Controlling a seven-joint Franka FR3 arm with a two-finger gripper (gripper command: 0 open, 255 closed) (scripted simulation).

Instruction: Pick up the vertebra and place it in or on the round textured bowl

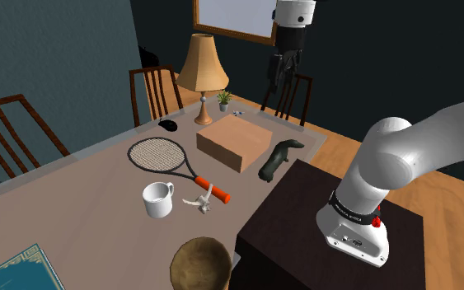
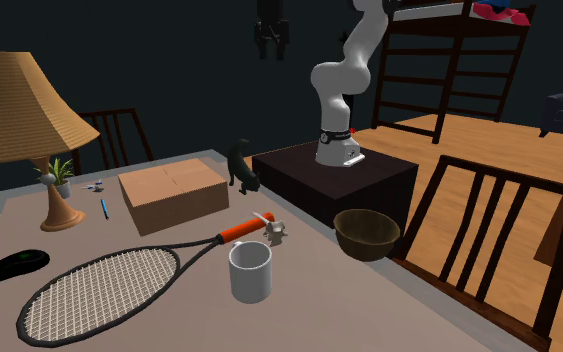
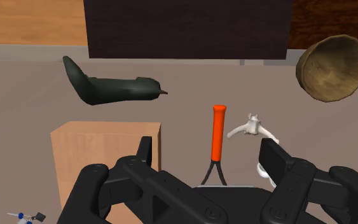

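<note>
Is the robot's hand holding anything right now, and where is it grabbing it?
Nothing is held. The hand hangs open above the table, and the white vertebra lies by the racket's orange handle.

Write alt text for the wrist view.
The open black gripper hangs above the table, the white vertebra lying untouched beside the racket's orange handle. The brown bowl sits farther off past the vertebra; a cardboard box and dark figurine lie on the handle's other side.

The small off-white pronged vertebra [image 1: 199, 202] lies flat on the pale brown worktop [image 1: 90, 206]. Near it, not touching, the round brown rough-textured bowl [image 1: 201, 262] sits upright at the worktop's edge.
</note>
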